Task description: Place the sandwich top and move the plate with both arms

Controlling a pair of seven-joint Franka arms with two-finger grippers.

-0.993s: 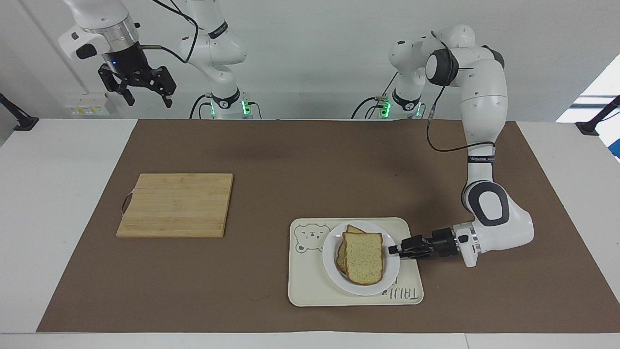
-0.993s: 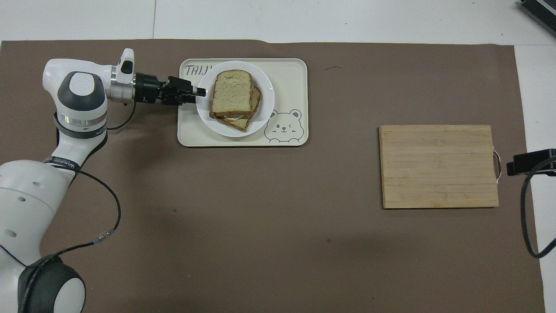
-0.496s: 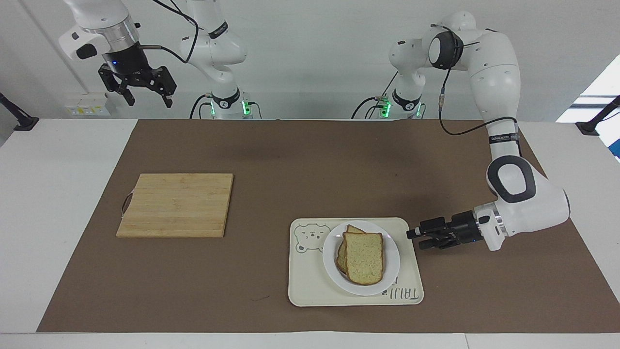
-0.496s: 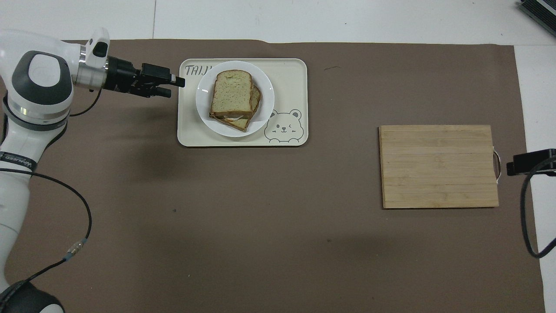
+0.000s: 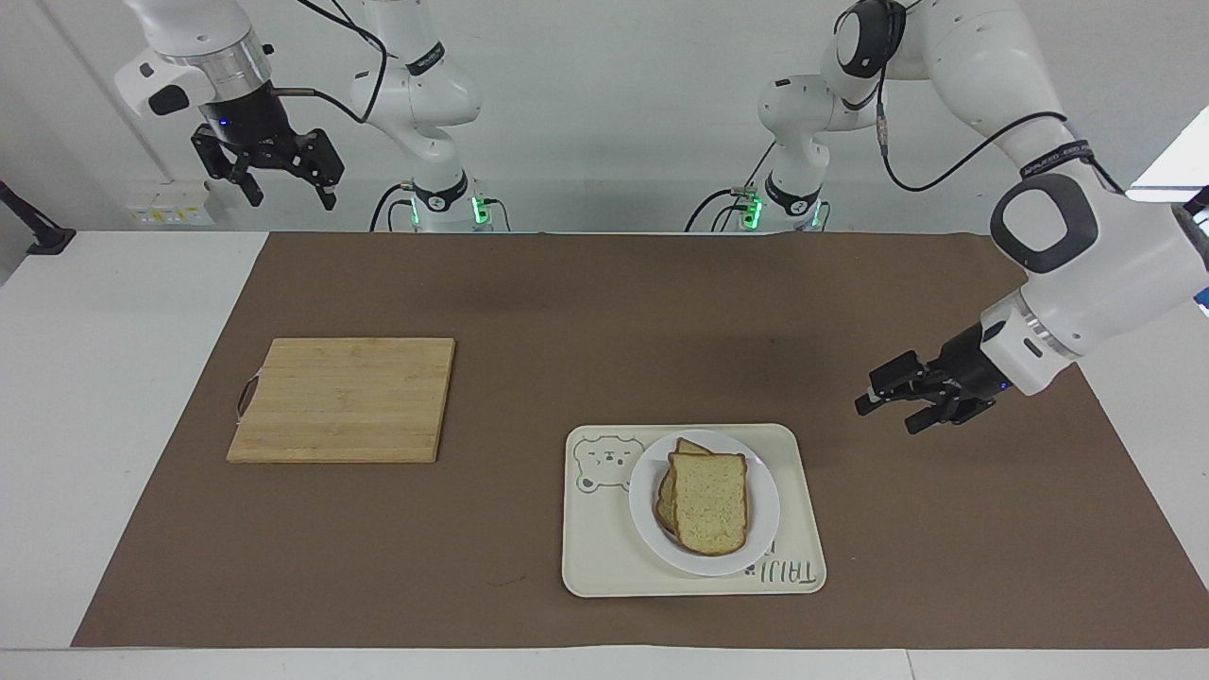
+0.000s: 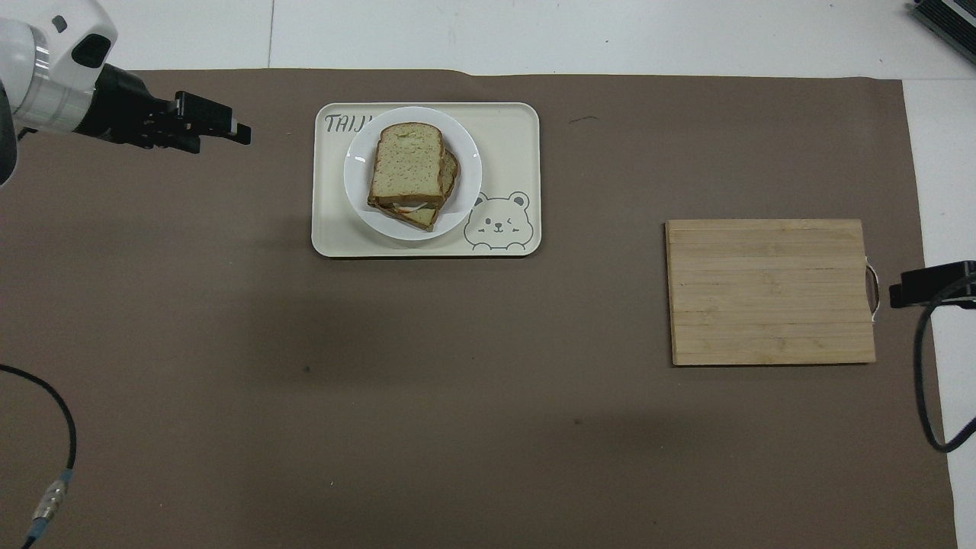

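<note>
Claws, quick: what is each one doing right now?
Left claw: open, empty, raised over the mat beside the tray.
Right claw: open, empty, waiting up high.

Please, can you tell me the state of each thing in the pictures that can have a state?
sandwich top: lying flat on the lower slices, on the plate.
plate: resting on the tray, loaded.
tray: flat on the mat.
cutting board: flat, bare.
left gripper: open, empty, raised over the mat beside the tray.
right gripper: open, empty, raised, waiting.
</note>
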